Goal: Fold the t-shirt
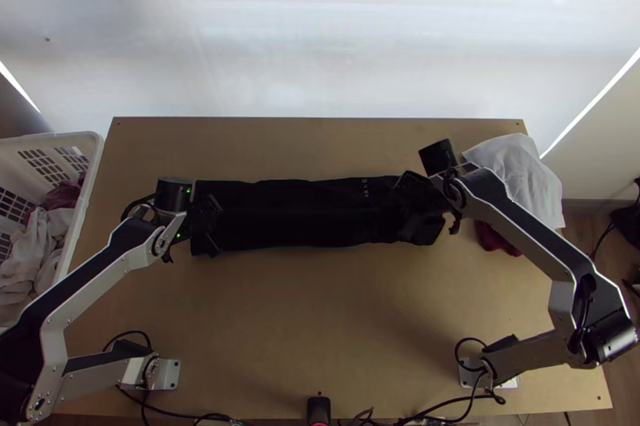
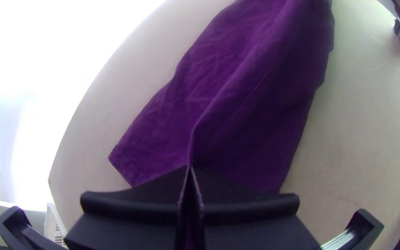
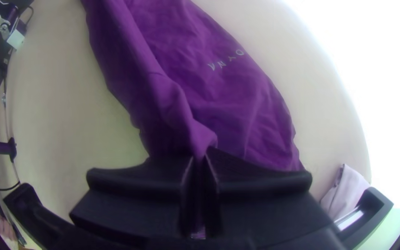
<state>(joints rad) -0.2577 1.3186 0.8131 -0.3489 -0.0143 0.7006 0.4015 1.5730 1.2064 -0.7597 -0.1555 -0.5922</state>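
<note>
The t-shirt (image 1: 296,214) looks black in the top view and lies as a long folded strip across the table. At its left end is my left gripper (image 1: 210,226), and my right gripper (image 1: 414,206) is at its right end. Seen from the left wrist, the purple-looking shirt (image 2: 260,102) has a raised fold running into my left gripper (image 2: 190,170), shut on it. My right gripper (image 3: 201,159) is likewise shut on a bunched ridge of the shirt (image 3: 241,106), whose small lettering faces up. The gripped cloth is partly hidden by the fingers.
A white laundry basket (image 1: 94,178) with clothes stands at the table's left edge. White cloth (image 1: 520,178) and a dark red cloth (image 1: 496,240) lie at the right, beside and below the right arm. Cables and a small black device (image 1: 318,408) are at the near edge.
</note>
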